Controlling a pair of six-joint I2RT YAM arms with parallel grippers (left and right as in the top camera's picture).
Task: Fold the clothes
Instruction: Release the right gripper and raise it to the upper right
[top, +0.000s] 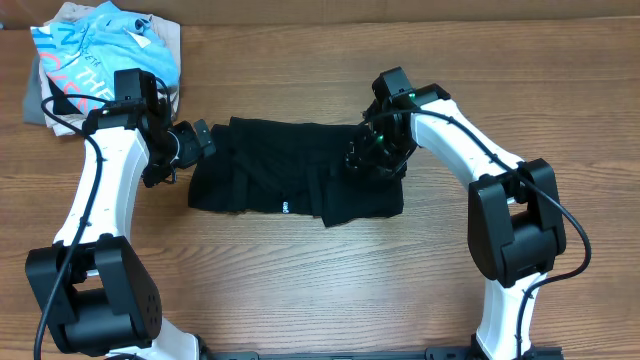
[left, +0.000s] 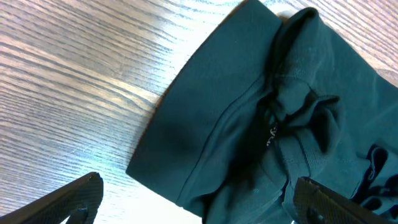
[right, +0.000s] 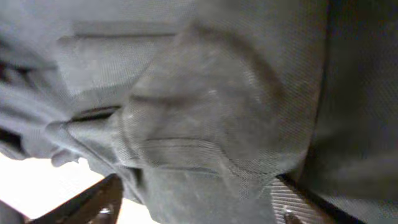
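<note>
Far left, out of play: crumpled light blue shirt with coral and white lettering (top: 100, 50) on a beige/grey heap, well apart from the job

Left claw (top: 197, 138) sits at the left short edge of the plain black soft-fabric garment (top: 290, 175), low over the brown wood-grain surface (top: 300, 300). Left wrist view shows it wide and holding nothing. The garment's folded hem corner is straight ahead and lies below the open fingers, with bare wood on one side

Garment lies mid-surface, partly folded, long axis left-to-right, spanning arm to arm. Small white logo (top: 284, 208) sits near the front edge; the lower right corner juts out ragged

Right claw (top: 362, 158) is down on the garment's upper right part, inboard of the right edge. Right wrist view: fingers (right: 93, 208) stand apart with a hump of fabric bulging between them. Reads as not clamped, though the view is too close to judge the pinch

Key relation: one claw per short end, garment axis running between them. Left claw is at the very edge, so the cloth lies to its right; right claw is already over cloth. My read: the next fold goes along that axis, one end over toward the middle, and the right claw has to close on the cloth first
</note>
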